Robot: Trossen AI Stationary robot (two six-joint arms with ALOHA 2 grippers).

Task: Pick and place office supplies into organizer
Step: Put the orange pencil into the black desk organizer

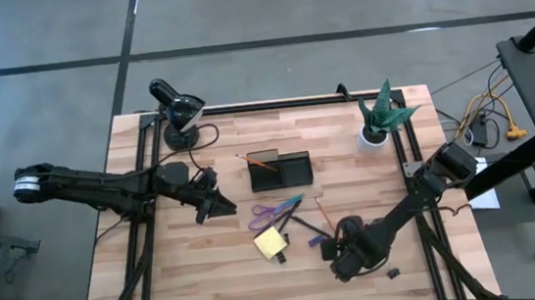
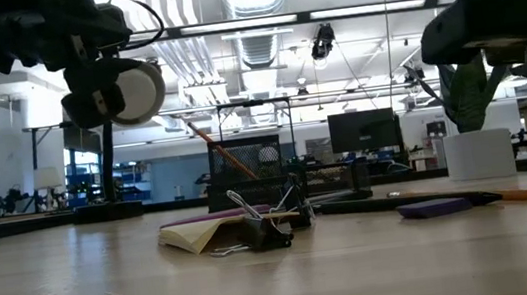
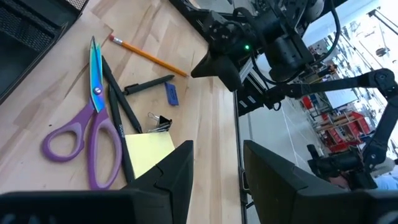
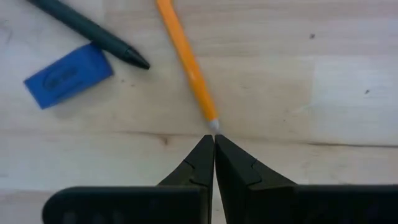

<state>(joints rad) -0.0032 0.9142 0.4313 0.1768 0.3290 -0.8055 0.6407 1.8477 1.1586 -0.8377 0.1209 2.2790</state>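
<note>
**Visitor:** Where are your claws right now?

**Robot:** My right claw (image 4: 213,146) is low over the wooden table (image 1: 202,284), pressed completely shut, with its tips just at the pointed end of an orange pencil (image 4: 186,65). A dark pen (image 4: 87,30) and a small blue eraser (image 4: 68,74) lie near that pencil. My left claw (image 3: 217,163) hangs on the other side of the table, fingers parted to a middling gap with nothing between them.

**Visitor:** And the box the things belong in?

**Robot:** The dark organizer (image 1: 280,170) sits toward the middle of the table, and one pencil (image 1: 259,162) leans in its left compartment. Near it, on the side toward my claws, lie the purple-handled scissors (image 3: 93,134), with the yellow sticky-note pad (image 3: 148,150) just beside them and a black binder clip (image 3: 159,122) at the pad's edge. A second tiny clip (image 1: 394,274) lies apart, near my right arm.

**Visitor:** Anything else on the table?

**Robot:** A black desk lamp (image 1: 177,111) stands at the far left corner, and a green plant in a white pot (image 1: 379,120) at the far right.
</note>
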